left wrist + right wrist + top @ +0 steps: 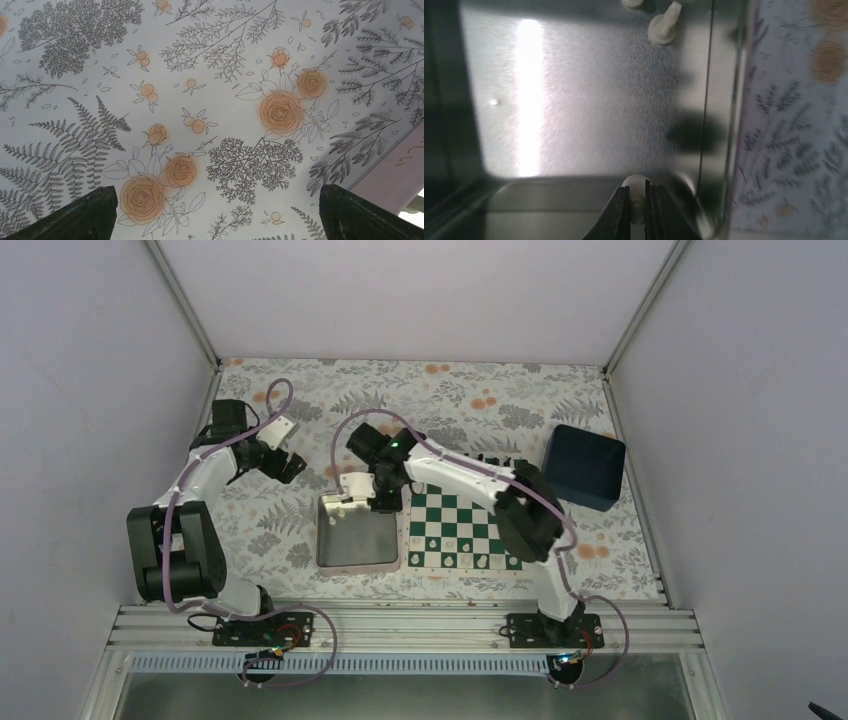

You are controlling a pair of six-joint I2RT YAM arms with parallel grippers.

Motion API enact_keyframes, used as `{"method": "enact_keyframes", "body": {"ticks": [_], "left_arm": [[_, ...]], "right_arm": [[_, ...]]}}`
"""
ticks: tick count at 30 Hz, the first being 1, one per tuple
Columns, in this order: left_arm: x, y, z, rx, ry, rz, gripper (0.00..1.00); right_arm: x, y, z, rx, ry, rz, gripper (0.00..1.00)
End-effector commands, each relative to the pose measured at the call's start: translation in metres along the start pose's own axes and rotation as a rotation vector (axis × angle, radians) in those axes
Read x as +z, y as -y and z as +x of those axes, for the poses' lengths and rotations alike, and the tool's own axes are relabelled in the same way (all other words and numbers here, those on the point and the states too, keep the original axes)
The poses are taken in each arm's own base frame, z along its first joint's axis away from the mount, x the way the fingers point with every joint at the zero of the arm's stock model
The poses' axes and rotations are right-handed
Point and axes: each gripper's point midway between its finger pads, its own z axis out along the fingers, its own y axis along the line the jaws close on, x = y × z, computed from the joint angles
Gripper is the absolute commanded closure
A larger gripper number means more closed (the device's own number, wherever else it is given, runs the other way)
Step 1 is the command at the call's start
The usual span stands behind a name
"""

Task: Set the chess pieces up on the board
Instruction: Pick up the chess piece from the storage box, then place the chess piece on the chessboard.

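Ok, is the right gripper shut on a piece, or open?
Shut on a cream-white chess piece: in the right wrist view the right gripper has its jaws pinched on the piece from both sides, over the silver tray.

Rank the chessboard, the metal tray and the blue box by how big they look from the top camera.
1. The chessboard, though the right arm hides part.
2. The metal tray and blue box: alike; the box top sits nearer the camera, so unranked.
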Motion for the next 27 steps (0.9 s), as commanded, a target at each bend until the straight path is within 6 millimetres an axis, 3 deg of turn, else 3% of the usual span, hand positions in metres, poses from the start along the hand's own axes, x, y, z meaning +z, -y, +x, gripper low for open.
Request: {"method": "enact_keyframes", "body": {"ticks": [1, 4, 10, 16, 21, 27], "left_arm": [[-0.015, 0.001, -0.021, -0.014, 0.076, 0.001, 0.00], [-0.016, -0.001, -0.024, -0.017, 0.090, -0.015, 0.00], [-0.014, -0.004, -0.020, -0.029, 0.087, -0.041, 0.00], [-0.013, -0.008, -0.020, -0.040, 0.084, -0.061, 0.00], [-0.013, -0.010, -0.022, -0.041, 0.076, -0.078, 0.00], [-0.013, -0.014, -0.020, -0.044, 0.065, -0.111, 0.00]], "right_arm": [[-0.060, -0.008, 0.013, 0.038, 0.049, 0.047, 0.96], [-0.077, -0.018, 0.042, 0.074, 0.041, 0.059, 0.96], [-0.093, -0.035, 0.117, 0.194, 0.009, 0.089, 0.96], [-0.089, -0.064, 0.177, 0.265, -0.031, 0.073, 0.96], [-0.068, -0.085, 0.202, 0.273, -0.068, 0.040, 0.95], [-0.046, -0.087, 0.218, 0.275, -0.093, 0.046, 0.95]]}}
